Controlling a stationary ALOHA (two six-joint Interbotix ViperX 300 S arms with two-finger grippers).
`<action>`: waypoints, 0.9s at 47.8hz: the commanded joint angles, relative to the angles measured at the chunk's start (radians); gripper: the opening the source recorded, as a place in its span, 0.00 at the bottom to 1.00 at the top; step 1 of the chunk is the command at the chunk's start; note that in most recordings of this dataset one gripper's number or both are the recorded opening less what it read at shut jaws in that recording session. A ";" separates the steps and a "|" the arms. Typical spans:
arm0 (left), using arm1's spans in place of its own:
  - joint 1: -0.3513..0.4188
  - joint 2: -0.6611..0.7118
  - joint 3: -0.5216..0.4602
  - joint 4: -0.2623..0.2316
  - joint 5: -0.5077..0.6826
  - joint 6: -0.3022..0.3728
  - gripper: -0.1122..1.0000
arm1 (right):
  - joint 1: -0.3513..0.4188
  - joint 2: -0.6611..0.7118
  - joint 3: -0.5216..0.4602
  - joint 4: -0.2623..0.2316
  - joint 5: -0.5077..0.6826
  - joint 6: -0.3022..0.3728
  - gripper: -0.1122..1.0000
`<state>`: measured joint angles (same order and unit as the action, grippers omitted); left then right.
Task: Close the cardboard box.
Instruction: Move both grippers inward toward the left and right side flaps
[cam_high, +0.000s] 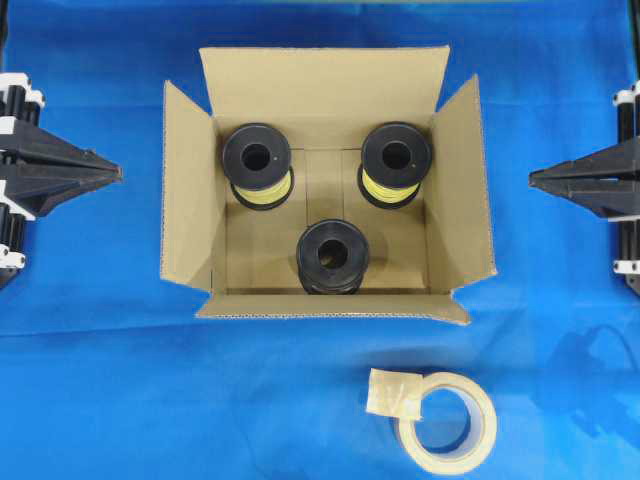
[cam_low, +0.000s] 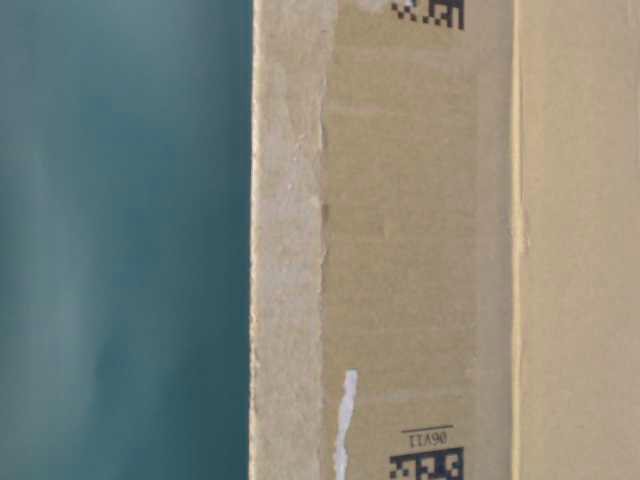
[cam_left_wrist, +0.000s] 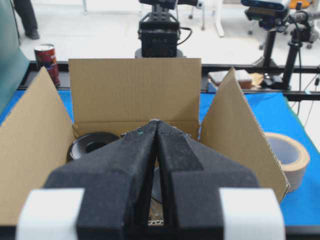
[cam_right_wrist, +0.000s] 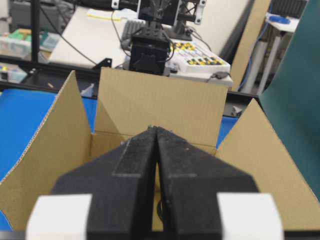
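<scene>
Blue cloth covers the bench (cam_high: 90, 400), and the cardboard box (cam_high: 455, 200) sits at frame centre, all four flaps open, three spools (cam_high: 257, 157) inside. My left hand (cam_high: 118, 172) and right hand (cam_high: 532, 180) wait at the side edges, both pinched together, holding nothing.

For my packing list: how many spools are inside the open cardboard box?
3. One spool stands at the back left of the cardboard box, one at the back right, and one at the front middle. None seems hidden.
</scene>
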<state>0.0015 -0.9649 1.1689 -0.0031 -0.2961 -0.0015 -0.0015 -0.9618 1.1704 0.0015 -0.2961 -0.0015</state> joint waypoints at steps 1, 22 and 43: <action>0.003 0.009 -0.003 -0.034 -0.002 0.011 0.10 | 0.000 -0.002 -0.017 0.002 -0.002 0.005 0.10; 0.003 0.035 0.135 -0.034 -0.130 0.006 0.10 | -0.003 -0.006 0.107 0.034 -0.061 0.006 0.10; -0.021 0.324 0.314 -0.035 -0.520 -0.023 0.10 | -0.003 0.265 0.314 0.150 -0.442 0.009 0.10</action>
<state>-0.0092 -0.6934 1.4864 -0.0368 -0.7593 -0.0245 -0.0031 -0.7547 1.4849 0.1396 -0.6750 0.0061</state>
